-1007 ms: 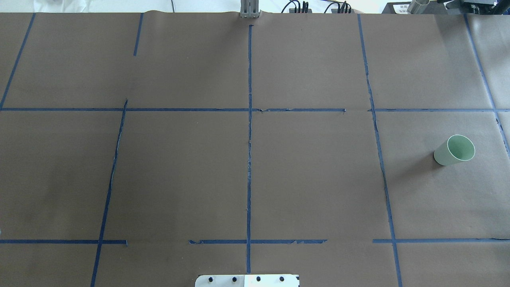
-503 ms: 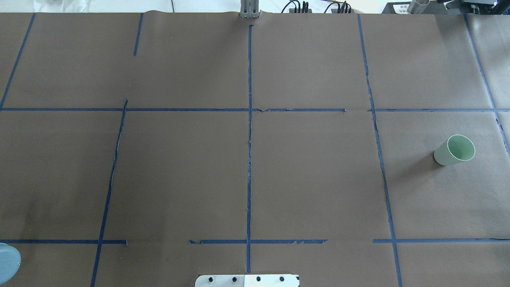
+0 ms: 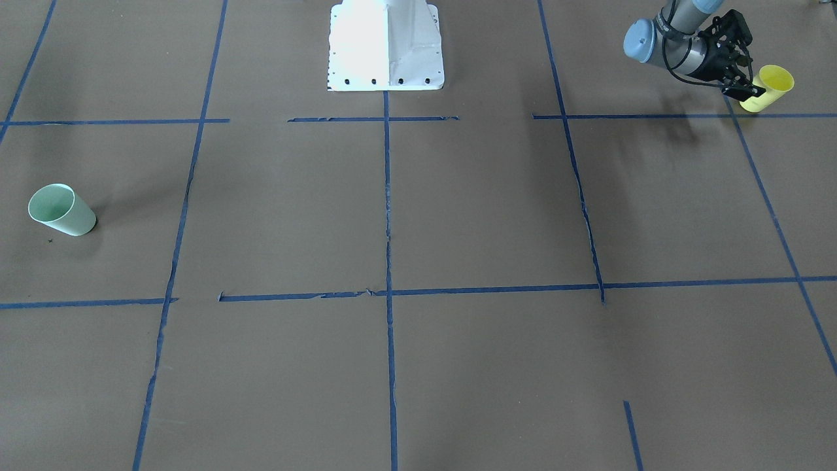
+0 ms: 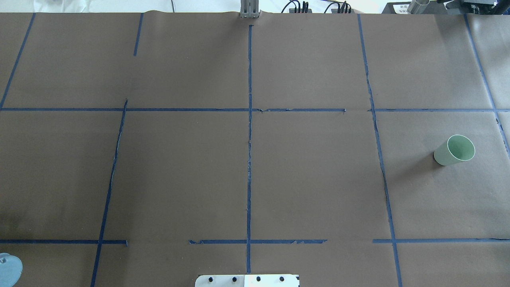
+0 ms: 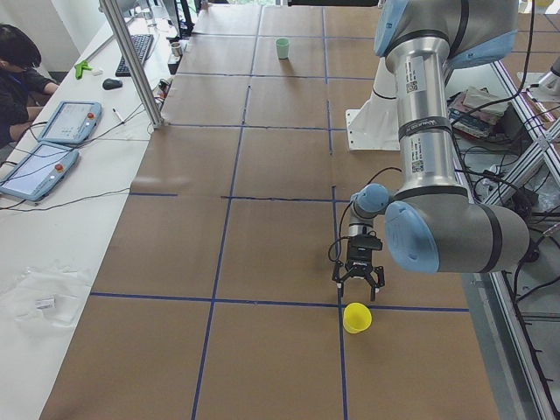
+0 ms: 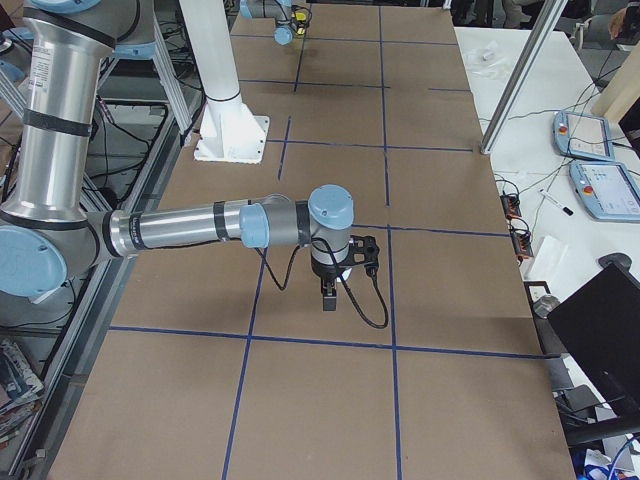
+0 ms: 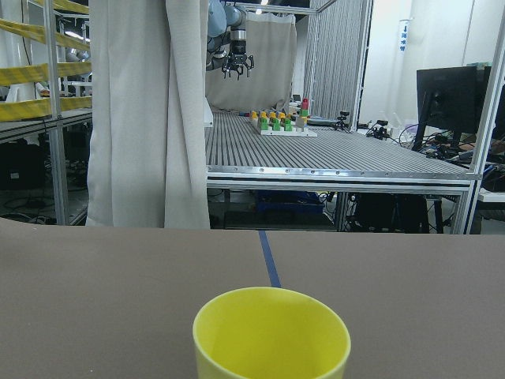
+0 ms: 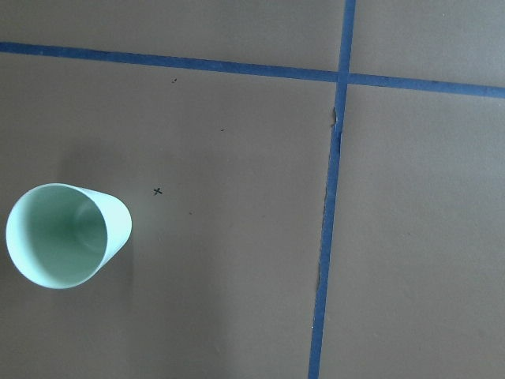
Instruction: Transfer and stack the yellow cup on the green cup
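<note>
Probably light, stiff and slick, the yellow cup (image 3: 770, 85) stands just ahead of the left gripper (image 3: 742, 91), jaws spread and empty; pinch its wall below the rim.

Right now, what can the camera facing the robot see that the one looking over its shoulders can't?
Only the front-facing view shows the small bright yellow plastic cup and the left arm's black claw, open beside it. Only the overhead view shows the black cables past the table's far edge. Both show the pale mint-green plastic cup, the white base plate and the brown paper-covered table with blue tape lines.
</note>
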`<state>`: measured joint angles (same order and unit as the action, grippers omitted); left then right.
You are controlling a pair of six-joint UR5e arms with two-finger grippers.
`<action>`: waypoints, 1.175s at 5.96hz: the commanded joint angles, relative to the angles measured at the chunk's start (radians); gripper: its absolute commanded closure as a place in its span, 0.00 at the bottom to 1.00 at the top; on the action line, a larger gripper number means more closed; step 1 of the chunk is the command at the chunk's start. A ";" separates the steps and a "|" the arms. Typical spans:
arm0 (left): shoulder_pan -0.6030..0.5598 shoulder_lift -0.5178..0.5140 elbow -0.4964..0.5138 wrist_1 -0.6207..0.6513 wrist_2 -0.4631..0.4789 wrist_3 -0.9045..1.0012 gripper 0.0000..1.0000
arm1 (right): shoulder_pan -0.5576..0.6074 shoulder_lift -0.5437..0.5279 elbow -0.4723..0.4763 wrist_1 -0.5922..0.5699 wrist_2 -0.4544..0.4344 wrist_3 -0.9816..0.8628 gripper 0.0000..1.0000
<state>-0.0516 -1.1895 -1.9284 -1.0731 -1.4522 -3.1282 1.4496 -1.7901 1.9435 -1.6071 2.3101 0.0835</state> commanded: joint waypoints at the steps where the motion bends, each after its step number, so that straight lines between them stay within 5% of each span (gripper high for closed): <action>1: 0.013 -0.019 0.075 -0.051 0.001 0.002 0.00 | 0.000 0.002 0.000 0.000 0.000 -0.001 0.00; 7: 0.012 -0.013 0.236 -0.178 0.010 0.031 0.04 | 0.000 0.000 -0.003 0.000 -0.002 -0.004 0.00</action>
<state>-0.0394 -1.2045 -1.7211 -1.2253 -1.4434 -3.0995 1.4496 -1.7901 1.9406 -1.6076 2.3086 0.0799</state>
